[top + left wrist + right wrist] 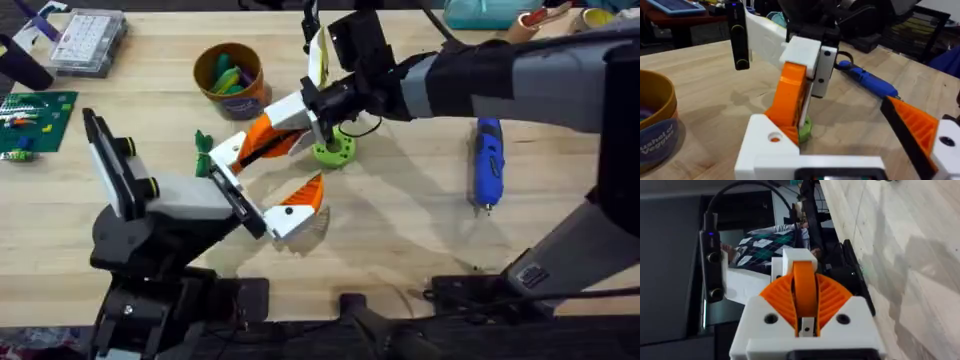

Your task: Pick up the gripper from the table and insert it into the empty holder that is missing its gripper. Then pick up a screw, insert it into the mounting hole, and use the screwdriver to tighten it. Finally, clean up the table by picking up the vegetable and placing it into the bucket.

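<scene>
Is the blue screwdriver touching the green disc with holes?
Apart. The overhead view shows bare table between the screwdriver and the disc.

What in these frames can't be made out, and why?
- Vegetable: overhead, partly hidden by the left hand.
- Bucket: its contents are too small to tell apart overhead; in the left wrist view it is cut off by the picture's edge.
- Screwdriver: its bit is too small to make out overhead.
- Lime disc: overhead, partly covered by the right hand.
</scene>
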Motion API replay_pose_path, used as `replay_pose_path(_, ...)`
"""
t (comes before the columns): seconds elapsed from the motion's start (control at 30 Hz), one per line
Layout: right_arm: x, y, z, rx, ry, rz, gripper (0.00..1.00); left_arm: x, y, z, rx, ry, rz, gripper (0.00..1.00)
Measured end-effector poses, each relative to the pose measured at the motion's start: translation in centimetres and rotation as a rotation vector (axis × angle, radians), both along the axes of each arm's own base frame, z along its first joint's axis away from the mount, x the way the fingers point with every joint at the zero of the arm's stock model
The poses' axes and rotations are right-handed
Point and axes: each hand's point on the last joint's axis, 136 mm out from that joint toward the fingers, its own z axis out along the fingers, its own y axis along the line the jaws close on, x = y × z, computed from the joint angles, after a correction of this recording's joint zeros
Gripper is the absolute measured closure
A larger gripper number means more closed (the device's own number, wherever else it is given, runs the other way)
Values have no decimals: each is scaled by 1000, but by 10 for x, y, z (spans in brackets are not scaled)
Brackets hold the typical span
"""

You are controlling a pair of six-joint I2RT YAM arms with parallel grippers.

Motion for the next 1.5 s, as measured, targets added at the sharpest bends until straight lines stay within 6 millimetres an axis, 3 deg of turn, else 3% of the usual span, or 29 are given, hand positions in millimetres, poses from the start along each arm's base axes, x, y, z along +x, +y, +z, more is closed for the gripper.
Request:
replay_pose_path(0.17, -1, -2, 1, 13, -2, 13, 825, -1, -1, 0, 4, -5, -8, 14)
replay_pose_path(0.5, -7, -2, 2, 25, 0, 38, 648, -4, -3, 0, 21, -29, -33, 14)
replay_pose_path(0.9, -9, -3, 0, 27, 9, 48, 506, -5, -4, 0, 34, -47, -40, 15)
replay_pose_path(1.0, -7, -7, -1, 33, 20, 47, 405, -7, -5, 0, 35, -50, -50, 14)
replay_pose_path(1.03, -5, -9, 0, 35, 23, 44, 291, -8, -7, 0, 35, -49, -63, 14)
replay_pose_path(1.07, 1, -13, 1, 41, 17, 29, 44, -13, -11, 0, 33, -48, -96, 14)
replay_pose_path(1.1, 5, -16, 1, 43, 17, 19, 14, -16, -12, 0, 32, -48, -112, 14)
replay_pose_path(1.5, 36, -43, 5, 62, 26, -57, 6, -20, -15, 0, 30, -45, -142, 14)
